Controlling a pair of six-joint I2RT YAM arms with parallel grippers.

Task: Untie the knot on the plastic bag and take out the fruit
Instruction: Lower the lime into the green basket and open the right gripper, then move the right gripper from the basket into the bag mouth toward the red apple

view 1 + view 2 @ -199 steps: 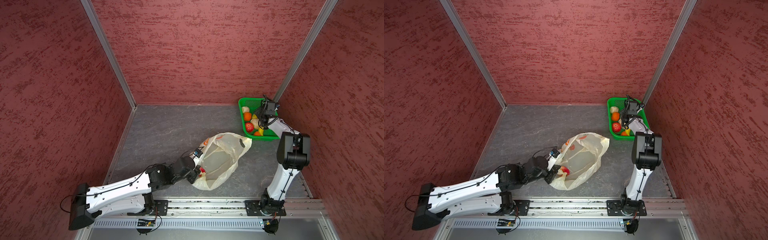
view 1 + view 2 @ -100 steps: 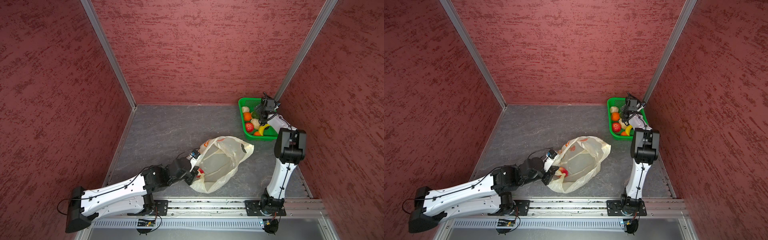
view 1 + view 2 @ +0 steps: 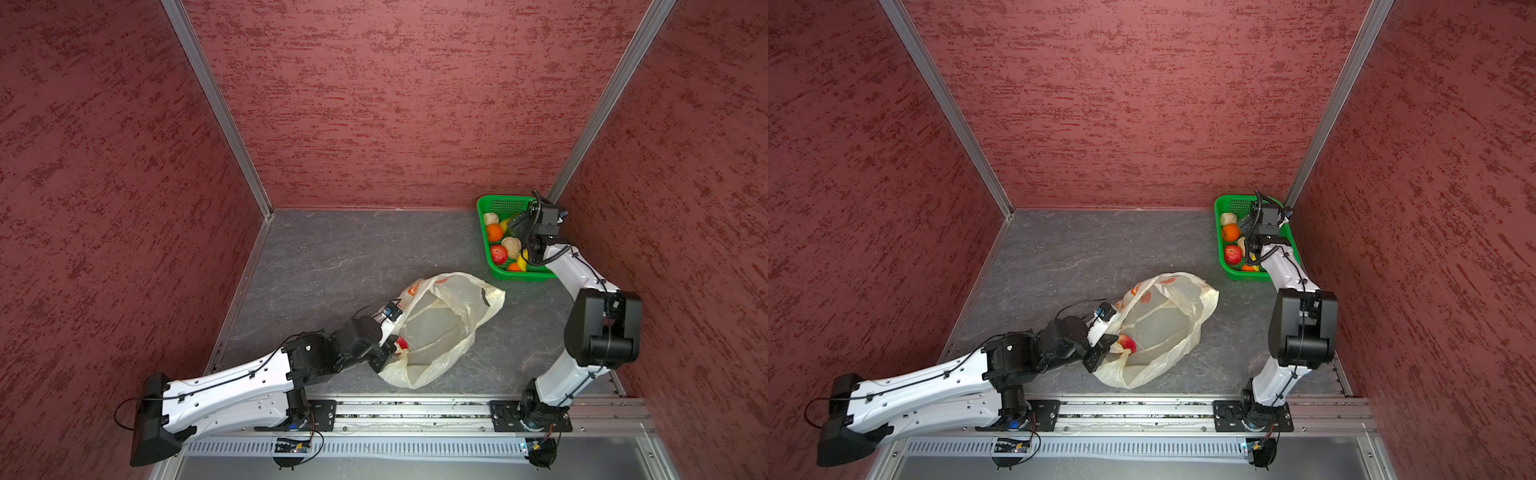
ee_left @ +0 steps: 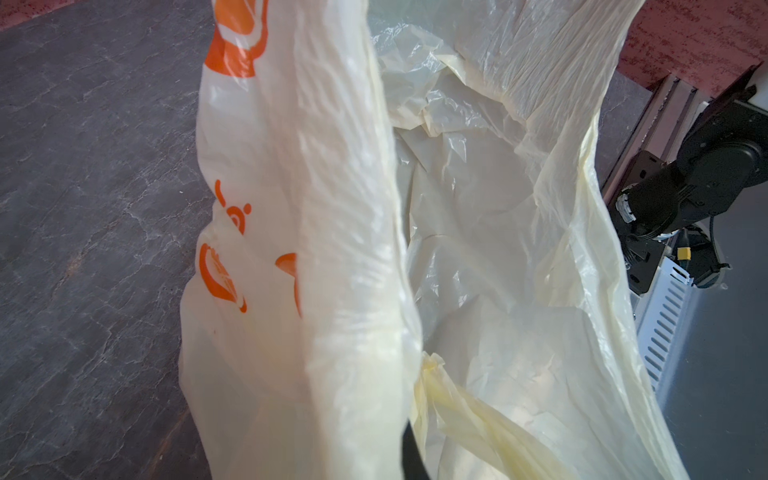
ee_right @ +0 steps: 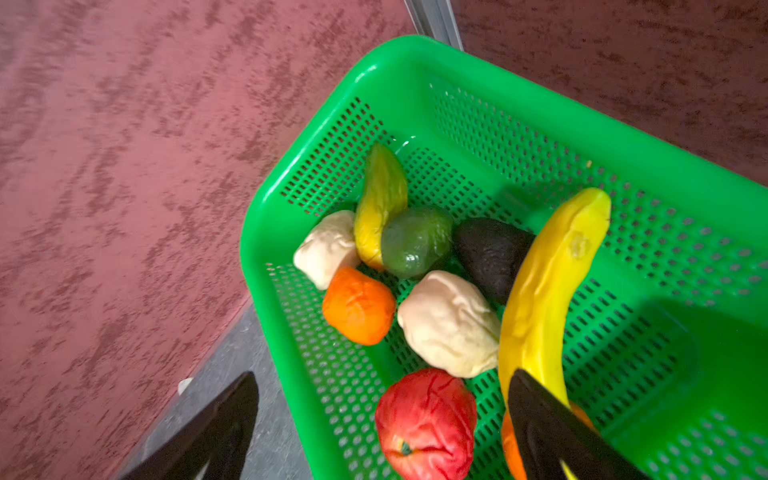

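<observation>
Opened wider than a second ago, right gripper [image 5: 382, 374] above the green basket [image 5: 540, 124], fingers spread with nothing between, one tip over the lower end of the banana [image 5: 552, 291]. Also lying in the basket: orange [image 5: 359, 305], red apple [image 5: 426, 419], two cream pieces [image 5: 451, 328], green fruit [image 5: 415, 243], mango [image 5: 380, 203], dark avocado [image 5: 490, 253]. Left gripper [image 3: 1105, 350] pressed shut on the rim of the plastic bag [image 3: 449, 328], mouth gaping, far end close to the basket, red fruit [image 3: 1126, 344] inside just beside that grip
</observation>
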